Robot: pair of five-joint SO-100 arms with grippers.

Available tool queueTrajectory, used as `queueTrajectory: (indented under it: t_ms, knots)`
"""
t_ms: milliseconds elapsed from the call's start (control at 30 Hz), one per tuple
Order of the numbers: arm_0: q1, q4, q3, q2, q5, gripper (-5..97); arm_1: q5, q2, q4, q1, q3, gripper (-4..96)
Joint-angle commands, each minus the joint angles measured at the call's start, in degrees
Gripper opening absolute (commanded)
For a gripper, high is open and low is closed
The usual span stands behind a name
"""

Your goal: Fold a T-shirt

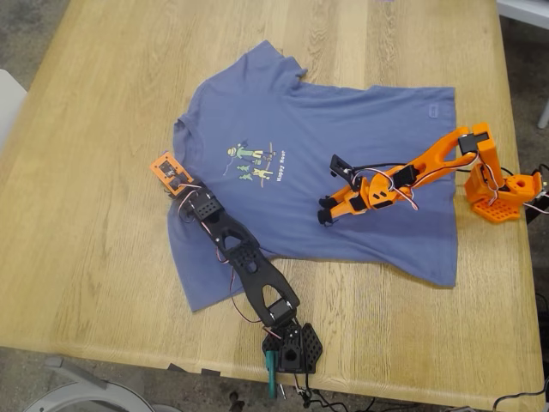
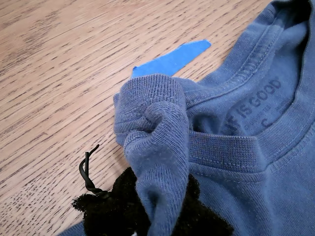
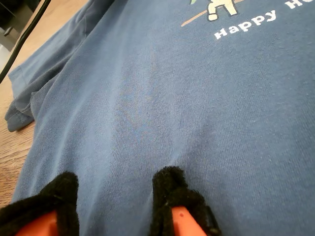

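The slate-blue, short-sleeved cotton T-shirt (image 1: 343,129) lies spread flat, chest side up, across the middle of the pale wooden worktop (image 1: 86,257). Its collar points toward the exterior view's left and its hem toward that view's right. You can see its small cartoon-figure print with white lettering (image 1: 253,163) facing up, and no fold is laid yet, so I judge the task to be at its very beginning.

At the collar, my first claw (image 2: 157,216), on the black arm, is pinching a bunched ridge of the ribbed neckband between its black padded fingers. The cloth wrinkles and stands up out of the grip. I take that hold as the anchor for lifting this edge and carrying it over the body of the shirt.

Further in, my second claw (image 3: 115,201), on the orange arm, is spread. Both its black pads rest on smooth fabric below the lettering, with nothing caught between them. It probably sits there to pin the cloth, or it is ready to gather a pinch of its own.

A strip of bright blue tape (image 2: 172,59) is stuck to the wood just beside the collar. It is likely a placement mark.

You will find no bins, trays or other containers in these views.
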Motion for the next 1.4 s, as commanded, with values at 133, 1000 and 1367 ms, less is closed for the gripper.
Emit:
queueTrajectory:
  t_ms: [133,1000,1367]
  knots:
    - [4.0,-0.2,0.1,-0.4,-0.2,0,0.9,-1.3,2.9,-4.7,-3.8,25.3]
    - [7.5,-0.2,11.7,9.0,-1.4,0,5.4,-4.5,15.8,-11.1,-11.0,25.7]
    - [7.6,0.7,11.9,11.7,-1.4,0,9.8,-4.3,28.6,-14.2,-15.7,25.7]
